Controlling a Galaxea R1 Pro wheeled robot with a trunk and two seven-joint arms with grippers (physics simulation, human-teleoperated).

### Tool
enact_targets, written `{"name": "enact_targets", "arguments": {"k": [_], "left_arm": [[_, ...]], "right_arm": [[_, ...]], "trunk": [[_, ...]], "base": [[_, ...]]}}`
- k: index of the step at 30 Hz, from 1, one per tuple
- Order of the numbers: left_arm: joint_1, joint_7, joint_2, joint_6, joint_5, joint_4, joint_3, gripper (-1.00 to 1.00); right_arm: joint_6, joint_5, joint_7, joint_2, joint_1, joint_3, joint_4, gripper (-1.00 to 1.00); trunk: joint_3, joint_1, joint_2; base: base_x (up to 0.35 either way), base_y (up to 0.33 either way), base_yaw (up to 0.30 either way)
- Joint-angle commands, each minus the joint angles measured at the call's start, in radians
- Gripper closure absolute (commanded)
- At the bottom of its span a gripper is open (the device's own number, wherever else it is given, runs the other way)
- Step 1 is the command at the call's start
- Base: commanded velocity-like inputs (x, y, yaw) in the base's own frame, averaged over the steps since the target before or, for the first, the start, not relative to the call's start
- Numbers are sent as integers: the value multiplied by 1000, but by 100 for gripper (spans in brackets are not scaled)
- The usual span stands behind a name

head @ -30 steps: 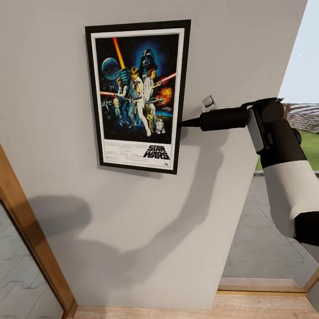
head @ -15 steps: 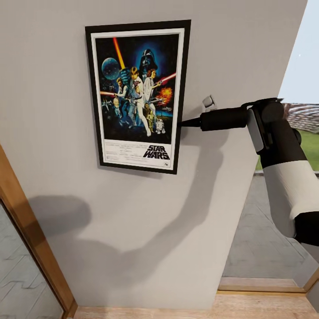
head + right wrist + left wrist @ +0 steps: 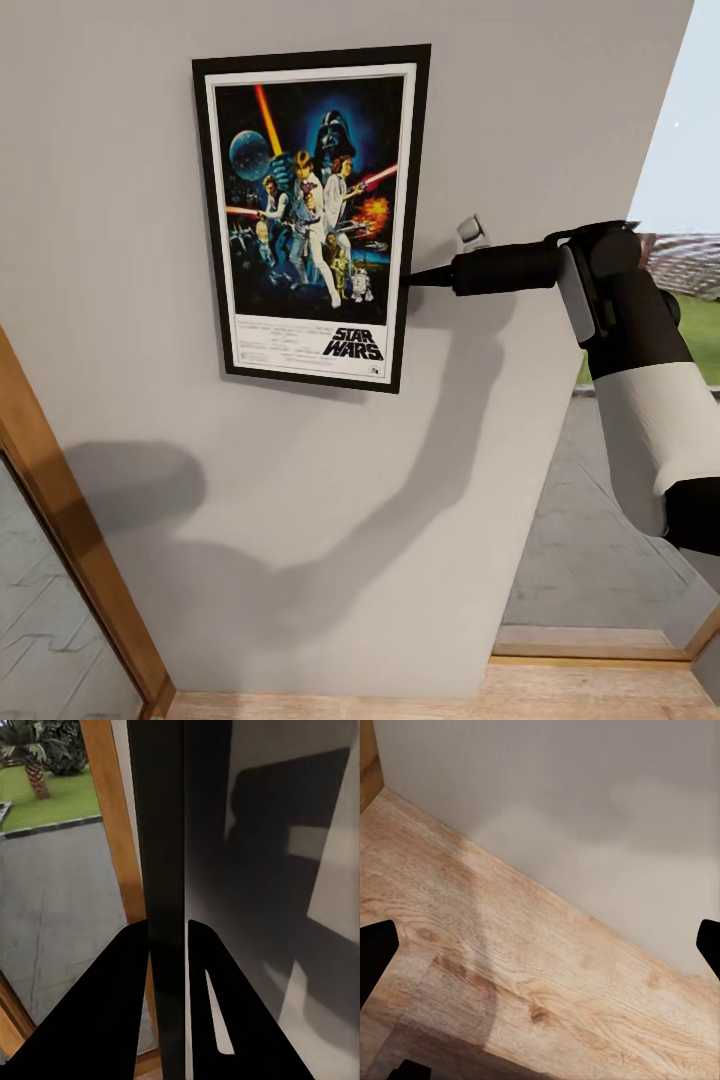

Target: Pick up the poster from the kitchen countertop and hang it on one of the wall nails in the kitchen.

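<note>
Nothing moved: right gripper still pinches the upright poster's right edge against the wall.

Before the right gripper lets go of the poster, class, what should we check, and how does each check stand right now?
1. Poster against the wall: ok.
2. Poster roughly upright: ok, slight tilt.
3. Right gripper clamped on the frame's right edge: ok; the right wrist view shows both fingers around it.
4. Poster caught on a nail: cannot tell, hidden behind the frame.
5. Left gripper open over wooden floor, away from the poster: ok.
</note>
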Motion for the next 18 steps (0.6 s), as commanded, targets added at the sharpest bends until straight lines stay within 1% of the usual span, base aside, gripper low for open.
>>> {"name": "enact_targets", "arguments": {"k": [1, 3, 4, 7, 18], "left_arm": [[0, -5, 0, -2, 10, 2, -5, -100], [0, -5, 0, -2, 10, 2, -5, -100], [0, -5, 0, -2, 10, 2, -5, -100], [0, -5, 0, -2, 10, 2, -5, -100], [0, -5, 0, -2, 10, 2, -5, -100]], "right_arm": [[9, -9, -1, -1, -1, 2, 0, 100], [9, -9, -1, -1, 0, 2, -19, 100], [9, -9, -1, -1, 9, 2, -42, 100], [9, -9, -1, -1, 39, 3, -62, 100], [9, -9, -1, -1, 101, 4, -110, 100]], "trunk": [[-1, 0, -1], [-1, 0, -1], [-1, 0, -1], [-1, 0, -1], [-1, 0, -1]], "base": [[0, 0, 0], [0, 0, 0], [0, 0, 0], [0, 0, 0], [0, 0, 0]]}}
